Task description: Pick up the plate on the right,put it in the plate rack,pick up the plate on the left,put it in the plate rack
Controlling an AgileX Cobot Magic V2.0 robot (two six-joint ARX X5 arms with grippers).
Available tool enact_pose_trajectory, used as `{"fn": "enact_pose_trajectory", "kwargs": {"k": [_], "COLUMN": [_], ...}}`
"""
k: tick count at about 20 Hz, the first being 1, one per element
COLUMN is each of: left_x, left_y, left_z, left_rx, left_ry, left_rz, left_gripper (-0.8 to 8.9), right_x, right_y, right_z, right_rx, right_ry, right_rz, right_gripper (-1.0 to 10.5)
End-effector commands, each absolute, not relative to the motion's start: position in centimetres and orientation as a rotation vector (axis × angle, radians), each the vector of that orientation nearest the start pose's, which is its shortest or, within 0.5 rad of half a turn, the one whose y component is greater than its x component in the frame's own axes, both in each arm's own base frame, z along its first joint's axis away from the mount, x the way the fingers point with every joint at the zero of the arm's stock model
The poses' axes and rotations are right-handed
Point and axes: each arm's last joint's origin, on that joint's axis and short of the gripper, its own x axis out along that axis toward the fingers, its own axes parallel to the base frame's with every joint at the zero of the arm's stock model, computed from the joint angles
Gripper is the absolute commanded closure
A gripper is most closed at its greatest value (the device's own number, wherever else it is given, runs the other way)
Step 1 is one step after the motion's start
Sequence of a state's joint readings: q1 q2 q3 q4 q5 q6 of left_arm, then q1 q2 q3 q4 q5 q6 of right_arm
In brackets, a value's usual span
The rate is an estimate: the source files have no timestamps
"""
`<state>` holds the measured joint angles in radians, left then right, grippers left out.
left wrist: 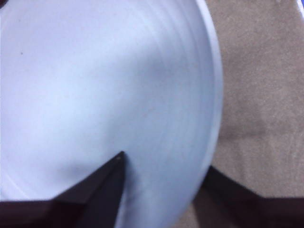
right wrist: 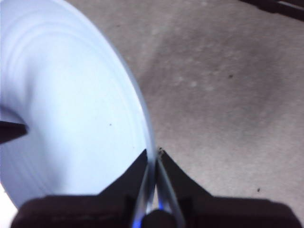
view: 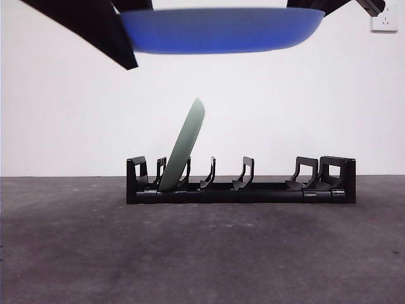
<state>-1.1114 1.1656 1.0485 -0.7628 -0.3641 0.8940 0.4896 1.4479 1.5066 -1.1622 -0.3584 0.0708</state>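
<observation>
Front view: a blue plate (view: pixel 221 30) hangs high above the surface (view: pixel 202 253), held roughly level, its face up and its broad span running side to side across the view, rim edge toward the camera. It sits well above the plate rack (view: pixel 240 190) and touches nothing below. Two dark arms meet it at opposite ends of its rim. Left wrist view: the left gripper (left wrist: pixel 164 178) has one jaw lying over the plate's pale inner face and the other below and outside the rim, so the jaws straddle the plate's edge but are not clamped on it yet. Right wrist view: the right gripper (right wrist: pixel 153 164) has both jaws pinched tight on the rim, with the thin edge of the plate running between them; the tip of the other arm's jaw shows at the far side of the plate. The plate rack stands on the dark surface with its long axis running left to right in the front view, its prongs upright. A pale green plate (view: pixel 183 147) stands on edge in a slot near the rack's left end, leaning with its top toward the right. The remaining slots to its right hold nothing. A white wall (view: pixel 63 114) lies behind, with a wall socket (view: pixel 384 22) at the upper right.
</observation>
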Motion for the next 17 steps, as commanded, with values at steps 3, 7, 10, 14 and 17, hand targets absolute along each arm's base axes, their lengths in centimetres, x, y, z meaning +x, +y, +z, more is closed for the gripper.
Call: {"fn": "enact_pose_trajectory", "kwargs": {"k": [3, 7, 10, 14, 17], "left_x": [10.90, 10.73, 10.65, 10.60, 10.57], "left_y": [-19.94, -19.92, -19.92, -19.97, -19.99], "left_z": [30.30, 30.16, 30.10, 30.11, 30.10], "left_rx": [1.415, 1.397, 1.384, 1.362, 1.357], "left_ry": [0.319, 0.328, 0.334, 0.339, 0.338], "left_rz": [-1.002, -1.060, -1.088, -1.094, -1.106], "left_gripper": [7.99, 8.22, 8.22, 8.22, 8.22], "right_x": [23.34, 23.38, 23.44, 23.64, 23.66], "right_y": [13.65, 13.63, 13.61, 13.28, 13.23], "right_z": [35.48, 35.48, 35.49, 35.47, 35.70], "right_rx": [-0.006, -0.010, -0.019, -0.025, -0.045], "right_ry": [1.158, 1.154, 1.147, 1.142, 1.112], "right_rz": [0.737, 0.730, 0.716, 0.691, 0.689], "right_gripper": [9.6, 9.6, 9.6, 9.4, 7.6]}}
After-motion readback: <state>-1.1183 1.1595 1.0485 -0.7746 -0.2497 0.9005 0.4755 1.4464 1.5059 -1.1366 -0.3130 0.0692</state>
